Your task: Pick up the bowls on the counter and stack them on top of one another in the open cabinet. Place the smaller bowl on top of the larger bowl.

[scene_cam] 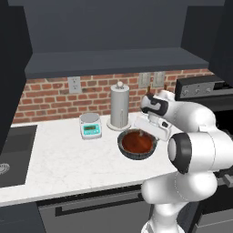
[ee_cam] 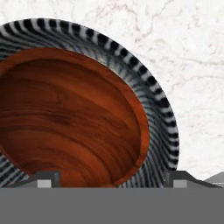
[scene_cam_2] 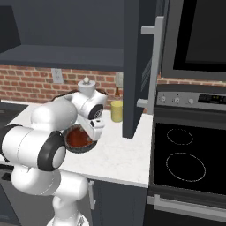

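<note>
Already nested: red bowl (scene_cam: 136, 142) sitting inside grey bowl (scene_cam: 130, 153), both upright, mouths up, round, so no long axis to speak of. Two bowls counted, one stack. Stack resting on table (scene_cam: 63, 159), just in front of paper towel roll, right of small scale (scene_cam: 90, 125). Cabinet (scene_cam: 113, 61) overhead, its shelf floor well above the stack.

Seen from the right base view: same stack, red bowl (scene_cam_2: 77, 137) within grey bowl (scene_cam_2: 84, 147), partly hidden behind the arm, near yellow jar (scene_cam_2: 116, 111) and tall dark panel (scene_cam_2: 137, 66). Stove (scene_cam_2: 187, 154) to the right of table (scene_cam_2: 119, 154), well apart from the bowls.

Seen from the hand view: red bowl (ee_cam: 70, 118) with glossy wood-grain inside, ringed by striped rim of grey bowl (ee_cam: 153, 92); marble table (ee_cam: 188, 52) beyond.

Pincer (scene_cam: 146, 132) lowered over the stack's right rim, pointing down. Pincer (ee_cam: 114, 183) tips wide apart at the frame's bottom, fingertips (ee_cam: 46, 179) on one side of the bowls' near rim and its mate on the other; clamped or not, cannot tell.

One paper towel roll, one scale, one jar, three wall outlets (scene_cam: 74, 84) on brick.
</note>
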Available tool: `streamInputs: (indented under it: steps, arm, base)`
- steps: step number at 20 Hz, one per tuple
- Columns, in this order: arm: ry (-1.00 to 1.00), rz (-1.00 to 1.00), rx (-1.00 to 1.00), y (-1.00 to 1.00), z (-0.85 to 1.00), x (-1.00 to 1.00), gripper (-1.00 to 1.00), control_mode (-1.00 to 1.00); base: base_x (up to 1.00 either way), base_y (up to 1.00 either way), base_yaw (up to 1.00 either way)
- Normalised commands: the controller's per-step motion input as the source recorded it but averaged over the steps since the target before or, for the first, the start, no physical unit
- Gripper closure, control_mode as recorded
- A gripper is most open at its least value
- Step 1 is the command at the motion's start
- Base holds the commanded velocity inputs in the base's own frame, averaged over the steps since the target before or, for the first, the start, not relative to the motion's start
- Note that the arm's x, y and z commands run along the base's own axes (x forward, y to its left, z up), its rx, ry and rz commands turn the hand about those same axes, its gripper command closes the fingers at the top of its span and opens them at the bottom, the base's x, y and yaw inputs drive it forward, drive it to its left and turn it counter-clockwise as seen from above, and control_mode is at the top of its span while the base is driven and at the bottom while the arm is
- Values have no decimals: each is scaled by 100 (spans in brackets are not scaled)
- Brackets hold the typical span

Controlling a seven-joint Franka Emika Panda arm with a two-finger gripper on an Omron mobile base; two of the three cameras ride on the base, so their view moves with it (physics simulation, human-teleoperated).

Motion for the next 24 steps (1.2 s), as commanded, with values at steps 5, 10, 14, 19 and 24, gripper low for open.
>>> streamInputs:
  steps: [5, 10, 14, 19, 24]
  arm:
    - [-8, 1, 0, -37, 2, -8, -100, -100]
    - [-3, 3, 0, -30, -7, -5, -100, -100]
    - [-2, 6, -9, 0, -31, 0, -100, -100]
    - [-1, 7, -10, 12, -30, 5, -100, -100]
    - [0, 3, -4, 16, -29, 3, -100, -100]
  base:
    - [0, 0, 0]
    - [0, 0, 0]
    - [0, 0, 0]
    - [0, 0, 0]
    - [0, 0, 0]
